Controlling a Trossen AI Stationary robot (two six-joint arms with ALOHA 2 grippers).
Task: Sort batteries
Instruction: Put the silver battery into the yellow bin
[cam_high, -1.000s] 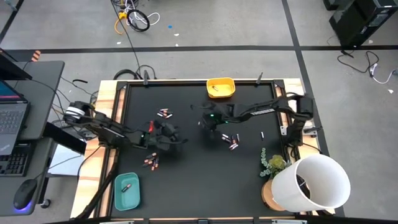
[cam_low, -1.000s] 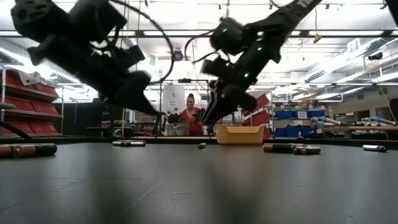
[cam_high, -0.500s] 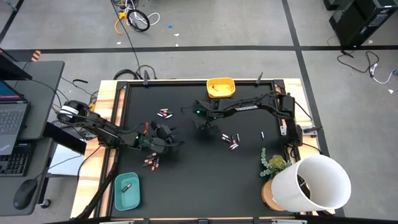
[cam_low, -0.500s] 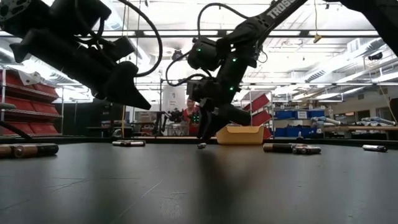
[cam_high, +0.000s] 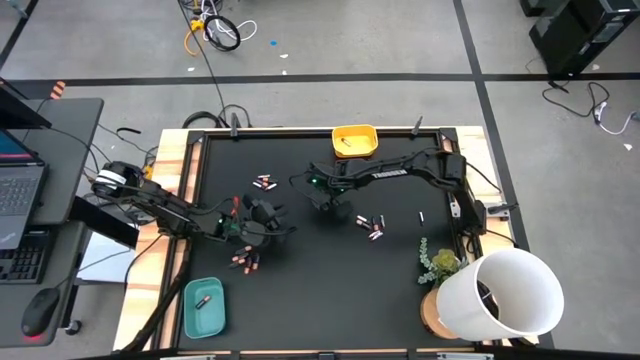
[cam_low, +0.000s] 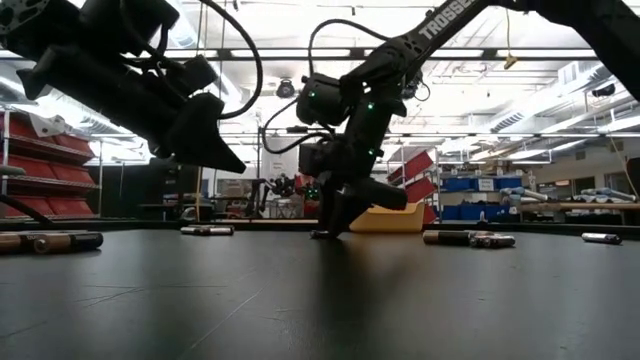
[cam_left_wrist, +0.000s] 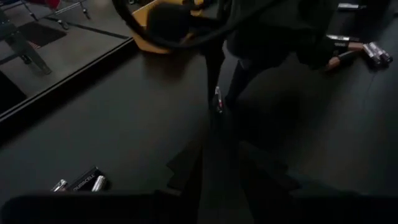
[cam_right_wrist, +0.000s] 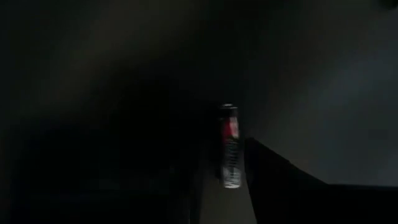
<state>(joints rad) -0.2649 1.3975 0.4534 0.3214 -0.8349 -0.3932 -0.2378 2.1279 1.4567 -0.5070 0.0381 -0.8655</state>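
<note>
Reaching down to the worktop (cam_high: 300, 245), the right gripper (cam_right_wrist: 233, 186) is straddling a silver-and-red battery (cam_right_wrist: 229, 152) with fingers apart; it should be closing squarely before lifting, left gripper (cam_high: 268, 218) waiting nearby.

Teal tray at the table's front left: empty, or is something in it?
Not empty. The high view shows one battery lying inside the teal tray, near its middle; its type is too small to tell.

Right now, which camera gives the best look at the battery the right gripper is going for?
The right wrist view: the silvery battery with red band lies close between the right gripper's fingers. The left wrist view shows it small; the low view shows only a speck beneath the gripper; in the high view the arm hides it.
</note>
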